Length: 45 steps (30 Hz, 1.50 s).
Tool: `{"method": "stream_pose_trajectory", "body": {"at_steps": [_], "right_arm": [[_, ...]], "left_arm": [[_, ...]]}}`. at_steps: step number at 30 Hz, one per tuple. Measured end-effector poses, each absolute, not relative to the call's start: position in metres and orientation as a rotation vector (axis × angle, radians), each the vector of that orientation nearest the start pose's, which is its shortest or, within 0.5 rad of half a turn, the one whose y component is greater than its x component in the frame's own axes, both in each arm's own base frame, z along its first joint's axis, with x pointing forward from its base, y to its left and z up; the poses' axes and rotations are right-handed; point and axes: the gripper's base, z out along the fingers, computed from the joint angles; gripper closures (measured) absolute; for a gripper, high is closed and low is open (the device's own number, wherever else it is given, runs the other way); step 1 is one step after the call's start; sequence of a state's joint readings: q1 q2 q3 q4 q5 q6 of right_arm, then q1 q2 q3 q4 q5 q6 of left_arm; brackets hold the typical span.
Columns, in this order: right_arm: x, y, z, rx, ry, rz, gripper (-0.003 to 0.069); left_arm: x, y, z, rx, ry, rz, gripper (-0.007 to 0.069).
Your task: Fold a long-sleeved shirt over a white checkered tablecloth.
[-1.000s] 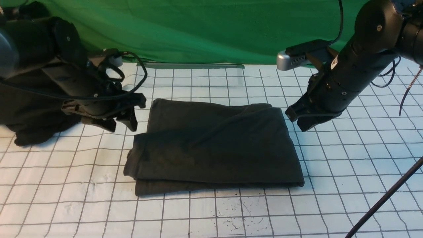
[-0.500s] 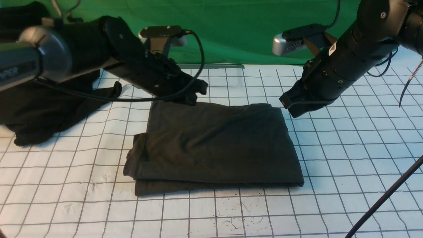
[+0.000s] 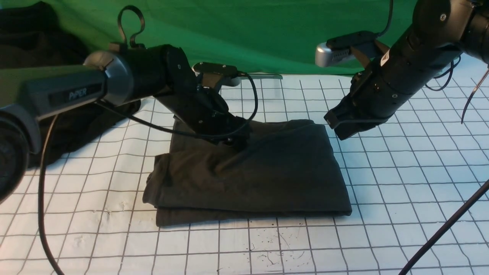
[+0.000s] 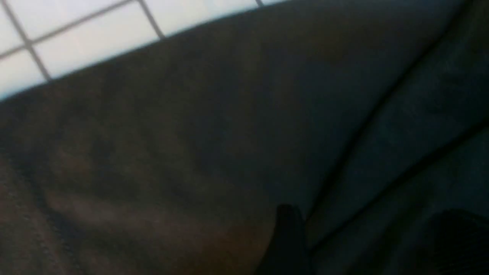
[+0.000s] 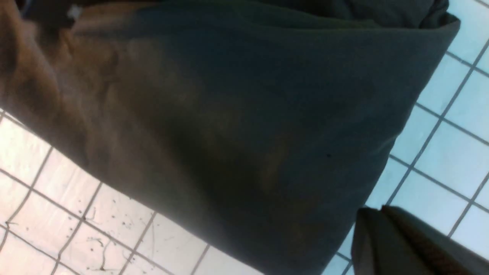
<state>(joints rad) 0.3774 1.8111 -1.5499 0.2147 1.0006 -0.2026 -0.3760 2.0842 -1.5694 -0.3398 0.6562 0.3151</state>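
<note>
The left gripper (image 3: 235, 140) is down on the long-sleeved shirt (image 3: 259, 172), pressed into the cloth a little above the centre of the frame; whether its jaws are spread or clamped on the knit I cannot tell, since they sink into dark fabric. In the left wrist view a dark fingertip (image 4: 286, 236) sits right on the creased cloth. Over on the right, the right gripper (image 3: 342, 128) is closed with nothing in it, hovering just off the shirt's upper right corner. The right wrist view shows its fingers (image 5: 401, 244) in the lower right, above the grid and beside the shirt's edge.

The shirt itself lies folded into a rough rectangle in the middle of the frame, layered edges showing along its lower left side, resting flat on the white checkered tablecloth (image 3: 401, 198). Ink specks dot the squares just below it. At the upper left a black heap of cloth (image 3: 76, 126) sits behind the left arm, and a green backdrop (image 3: 267, 34) fills the top.
</note>
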Motion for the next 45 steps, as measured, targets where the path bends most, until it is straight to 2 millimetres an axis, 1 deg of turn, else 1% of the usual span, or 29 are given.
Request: {"method": "stream_pose_trajectory", "body": {"at_steps": [3,6,7,8,11,13,17,21,29,32,34,35,37,39,40,41,42,43,45], "right_arm": [[0.357,0.159,0.284,-0.68,2.662,0.328,0.0659],[0.357,0.159,0.284,-0.68,2.662,0.328,0.0659],[0.357,0.159,0.284,-0.68,2.661,0.328,0.0659],[0.357,0.159,0.284,-0.679,2.661,0.329,0.0658],[0.357,0.159,0.284,-0.679,2.661,0.329,0.0655],[0.357,0.159,0.284,-0.679,2.661,0.329,0.0655],[0.357,0.159,0.284,-0.68,2.663,0.329,0.0654],[0.357,0.159,0.284,-0.68,2.663,0.33,0.065],[0.357,0.159,0.284,-0.68,2.663,0.33,0.0649],[0.357,0.159,0.284,-0.68,2.663,0.33,0.0649],[0.357,0.159,0.284,-0.68,2.663,0.33,0.0649],[0.357,0.159,0.285,-0.68,2.662,0.33,0.0649],[0.358,0.16,0.287,-0.679,2.655,0.33,0.0649],[0.36,0.16,0.291,-0.676,2.638,0.331,0.0649],[0.36,0.16,0.291,-0.674,2.635,0.333,0.0649],[0.361,0.161,0.293,-0.671,2.621,0.333,0.0649],[0.362,0.161,0.295,-0.666,2.608,0.335,0.0649],[0.363,0.161,0.296,-0.664,2.599,0.334,0.0649],[0.364,0.162,0.297,-0.66,2.59,0.335,0.065]], "left_arm": [[0.413,-0.185,0.188,0.632,2.578,-0.382,0.0305],[0.413,-0.185,0.188,0.64,2.587,-0.384,0.0517],[0.412,-0.185,0.187,0.648,2.589,-0.381,0.0561],[0.412,-0.185,0.187,0.651,2.591,-0.381,0.0589],[0.413,-0.183,0.188,0.643,2.595,-0.378,0.0616],[0.414,-0.18,0.189,0.616,2.596,-0.377,0.0619],[0.42,-0.166,0.2,0.514,2.582,-0.374,0.062],[0.422,-0.158,0.203,0.463,2.587,-0.377,0.062],[0.422,-0.158,0.203,0.464,2.588,-0.376,0.0614],[0.422,-0.158,0.203,0.467,2.588,-0.372,0.0578],[0.422,-0.156,0.204,0.479,2.586,-0.35,0.0493],[0.421,-0.155,0.208,0.469,2.592,-0.341,0.0425],[0.42,-0.154,0.217,0.472,2.586,-0.322,0.0363],[0.419,-0.152,0.236,0.47,2.567,-0.31,0.0288],[0.419,-0.151,0.241,0.468,2.561,-0.31,0.0278],[0.416,-0.151,0.253,0.458,2.554,-0.315,0.026],[0.412,-0.15,0.266,0.451,2.553,-0.323,0.0259],[0.407,-0.149,0.276,0.449,2.558,-0.33,0.0272],[0.399,-0.147,0.286,0.469,2.585,-0.333,0.0328]]}}
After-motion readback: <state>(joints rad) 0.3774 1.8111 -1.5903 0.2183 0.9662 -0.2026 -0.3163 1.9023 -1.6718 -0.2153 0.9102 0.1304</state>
